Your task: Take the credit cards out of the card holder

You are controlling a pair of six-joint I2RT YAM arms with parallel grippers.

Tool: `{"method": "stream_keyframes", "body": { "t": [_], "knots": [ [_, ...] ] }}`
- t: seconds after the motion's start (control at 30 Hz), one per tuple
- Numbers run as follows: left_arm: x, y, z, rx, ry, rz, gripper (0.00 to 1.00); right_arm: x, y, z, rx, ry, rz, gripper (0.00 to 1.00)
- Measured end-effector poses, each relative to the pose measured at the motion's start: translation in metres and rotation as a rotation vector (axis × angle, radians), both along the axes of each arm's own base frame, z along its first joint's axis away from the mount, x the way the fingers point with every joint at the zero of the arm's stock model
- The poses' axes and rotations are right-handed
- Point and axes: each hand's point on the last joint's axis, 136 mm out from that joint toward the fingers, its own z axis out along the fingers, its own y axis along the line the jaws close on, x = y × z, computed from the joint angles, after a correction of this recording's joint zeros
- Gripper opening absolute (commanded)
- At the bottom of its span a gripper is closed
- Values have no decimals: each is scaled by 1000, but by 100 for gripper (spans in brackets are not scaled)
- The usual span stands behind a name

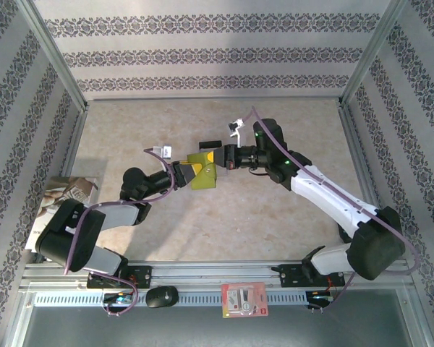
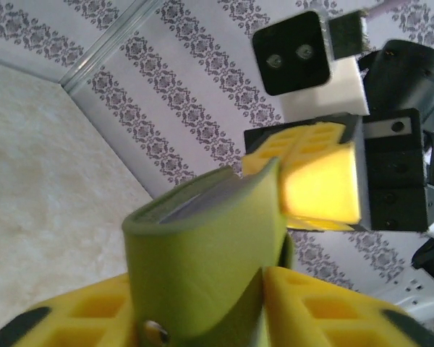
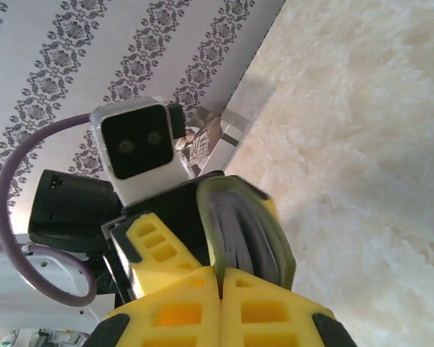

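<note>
The olive-green card holder (image 1: 203,178) hangs in the air above the middle of the table, held from both sides. My left gripper (image 1: 192,173) comes in from the left, and its yellow fingers press both faces of the folded card holder (image 2: 202,253). My right gripper (image 3: 218,271) is shut on one green flap at the opposite edge. Between the flaps lie grey layers (image 3: 242,228); whether these are the credit cards or the pockets I cannot tell. A thin silver-grey edge (image 2: 192,204) shows in the holder's top slot.
A red-and-white packet (image 1: 244,299) and a black oval object (image 1: 161,296) lie on the front rail. A printed booklet (image 1: 66,195) lies at the left table edge. A small black item (image 1: 211,143) sits behind the grippers. Patterned walls enclose the table.
</note>
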Motion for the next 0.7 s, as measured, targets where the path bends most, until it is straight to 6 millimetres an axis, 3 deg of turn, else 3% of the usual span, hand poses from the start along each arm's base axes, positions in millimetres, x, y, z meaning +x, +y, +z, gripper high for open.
{"method": "stream_keyframes", "body": {
  "t": [0.1,0.2,0.23,0.53,0.7],
  "knots": [
    [-1,0,3,-9,5,-3,2,5,-1,-6,-15,7,-19,4],
    [-1,0,2,-11,24,6,0,10,-4,-8,-39,2,-51,37],
    [-1,1,3,-11,30,12,0,12,-5,-9,-52,-1,-67,41],
    [5,4,0,107,144,167,0,22,-34,-38,-312,-99,-232,53],
    [19,15,-14,217,257,293,0,6,-25,-45,-422,-201,-205,58]
  ]
}}
